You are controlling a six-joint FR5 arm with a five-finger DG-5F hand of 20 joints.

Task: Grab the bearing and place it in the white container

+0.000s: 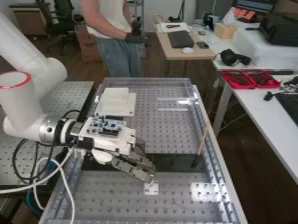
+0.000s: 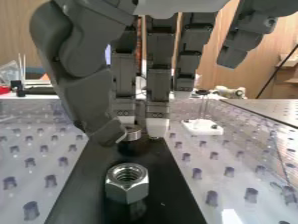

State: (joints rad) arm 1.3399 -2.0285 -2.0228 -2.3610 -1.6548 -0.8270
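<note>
The hand (image 1: 136, 161) is low over the dark strip across the bench in the high view, well nearer the bench's near end than the white container (image 1: 122, 106). In the wrist view, the hand (image 2: 158, 80) has its thumb on one side of the silver bearing (image 2: 134, 132) and its fingertips on the other, pinching it. The thumb and fingertips cover part of the bearing. It is just above or on the black strip (image 2: 166, 172); I cannot tell which.
A silver hex nut (image 2: 126, 183) stands on the black strip, close to the bearing. Beyond the fingers lies a small white plate (image 2: 202, 127) with thin upright pins. A thin brown rod (image 1: 201, 145) leans near the bench's right side rail (image 1: 214, 150).
</note>
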